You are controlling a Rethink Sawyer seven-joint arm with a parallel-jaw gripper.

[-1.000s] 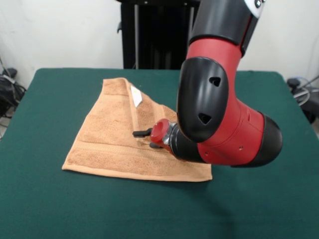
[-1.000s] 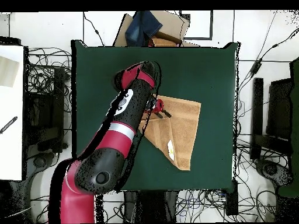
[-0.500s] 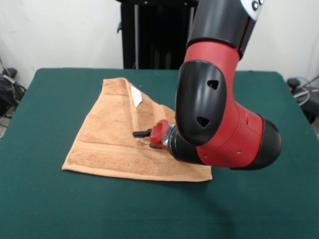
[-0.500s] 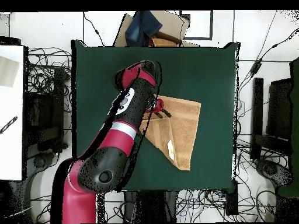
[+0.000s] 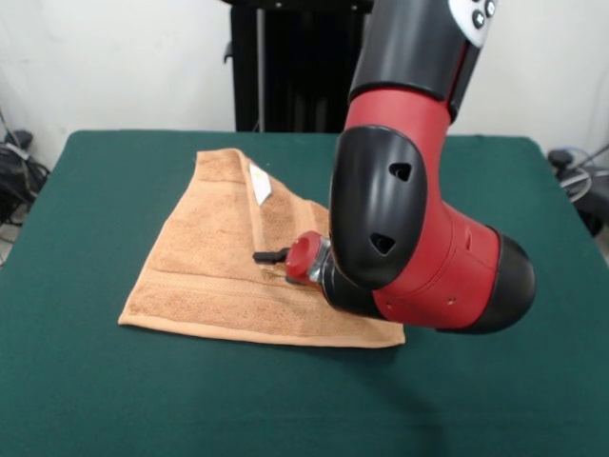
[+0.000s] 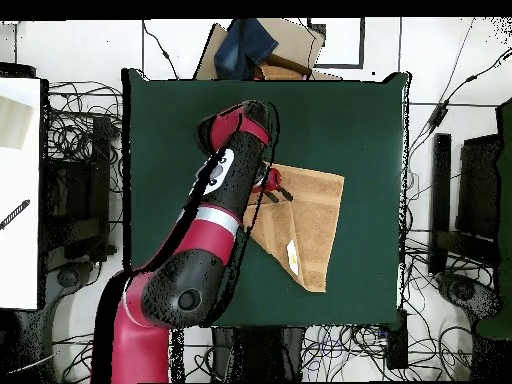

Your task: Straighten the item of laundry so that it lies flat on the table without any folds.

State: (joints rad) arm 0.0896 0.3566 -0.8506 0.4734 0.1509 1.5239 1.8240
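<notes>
One towel lies on the green tabletop, a little left of centre in the front view, with bare cloth on every side: a wide strip toward the near edge, a broad stretch at the right, less at the far edge. In the overhead view the towel sits toward the right half of the tabletop, clear of all four edges.

The towel is not a full square. Its near hem runs straight, roughly parallel to the near table edge; the left side slants up to a narrower far end, and a diagonal fold line runs down toward the arm, so one part lies doubled. One white tag shows near the far end.

One arm reaches low over the towel's right part, hiding it. The gripper points left over the towel's middle, low above the cloth; it is open.
</notes>
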